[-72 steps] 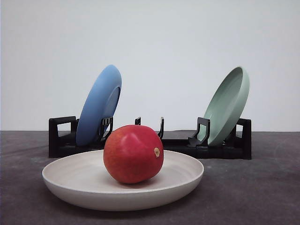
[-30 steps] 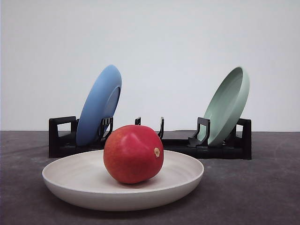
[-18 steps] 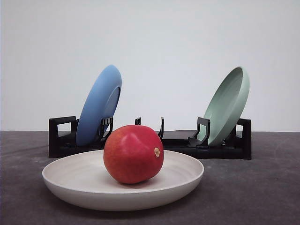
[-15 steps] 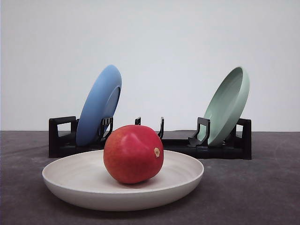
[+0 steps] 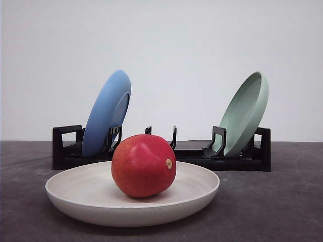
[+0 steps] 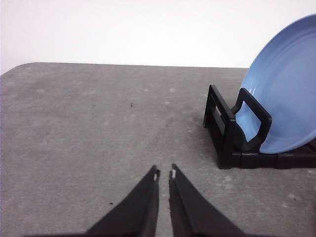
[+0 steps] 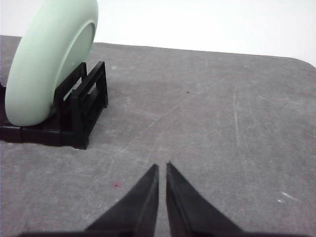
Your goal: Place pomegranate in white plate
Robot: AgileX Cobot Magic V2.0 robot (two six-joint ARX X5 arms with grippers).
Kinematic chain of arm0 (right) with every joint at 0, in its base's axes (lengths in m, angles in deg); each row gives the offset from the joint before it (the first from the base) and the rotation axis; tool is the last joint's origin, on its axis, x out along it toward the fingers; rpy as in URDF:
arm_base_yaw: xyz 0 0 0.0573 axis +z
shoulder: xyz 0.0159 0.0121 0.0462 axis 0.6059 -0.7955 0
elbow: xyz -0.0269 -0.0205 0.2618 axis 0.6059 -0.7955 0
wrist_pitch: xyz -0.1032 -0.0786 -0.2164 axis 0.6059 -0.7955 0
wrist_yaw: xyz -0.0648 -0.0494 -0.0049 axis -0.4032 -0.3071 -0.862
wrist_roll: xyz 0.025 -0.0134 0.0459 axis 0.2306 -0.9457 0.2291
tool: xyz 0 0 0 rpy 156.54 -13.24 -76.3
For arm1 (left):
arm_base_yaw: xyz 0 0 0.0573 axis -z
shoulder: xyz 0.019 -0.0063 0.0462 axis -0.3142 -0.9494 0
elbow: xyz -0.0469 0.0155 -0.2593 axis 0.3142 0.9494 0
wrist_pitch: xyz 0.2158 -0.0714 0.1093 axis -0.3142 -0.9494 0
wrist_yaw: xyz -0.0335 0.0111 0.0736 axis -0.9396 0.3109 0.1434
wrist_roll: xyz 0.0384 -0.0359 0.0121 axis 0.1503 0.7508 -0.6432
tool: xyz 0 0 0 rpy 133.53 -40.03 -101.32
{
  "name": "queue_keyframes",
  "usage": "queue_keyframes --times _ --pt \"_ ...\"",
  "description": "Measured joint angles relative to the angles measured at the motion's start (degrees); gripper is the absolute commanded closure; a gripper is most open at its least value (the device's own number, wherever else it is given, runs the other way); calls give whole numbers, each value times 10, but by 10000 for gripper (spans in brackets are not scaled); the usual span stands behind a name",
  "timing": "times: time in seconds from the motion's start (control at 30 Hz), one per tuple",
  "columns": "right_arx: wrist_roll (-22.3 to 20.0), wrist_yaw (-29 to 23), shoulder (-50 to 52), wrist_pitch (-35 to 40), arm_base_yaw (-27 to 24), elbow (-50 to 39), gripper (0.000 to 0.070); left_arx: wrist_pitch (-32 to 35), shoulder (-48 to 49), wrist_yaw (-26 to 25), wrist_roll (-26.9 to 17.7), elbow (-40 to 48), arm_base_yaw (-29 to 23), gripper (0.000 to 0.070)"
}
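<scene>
The red pomegranate [image 5: 144, 165] rests inside the wide white plate [image 5: 70, 194] at the front of the table in the front view, its tan nub facing right. No gripper touches it. My left gripper [image 6: 164, 174] hovers over bare grey table, fingers nearly together with nothing between them, to the left of the rack's blue-plate end. My right gripper [image 7: 162, 167] is likewise shut and holds nothing, over bare table to the right of the rack's green-plate end.
Behind the white plate a black dish rack [image 5: 192, 156] holds a blue plate [image 5: 107, 113] leaning at its left and a pale green plate [image 5: 245, 113] at its right. The same blue plate [image 6: 286, 98] and green plate [image 7: 47, 64] show in the wrist views.
</scene>
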Motion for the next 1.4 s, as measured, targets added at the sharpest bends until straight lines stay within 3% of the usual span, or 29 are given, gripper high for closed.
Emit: queue_keyframes --times 1.4 --pt "0 0 0 0 0 0 677 0 0 0 0 0 0 683"
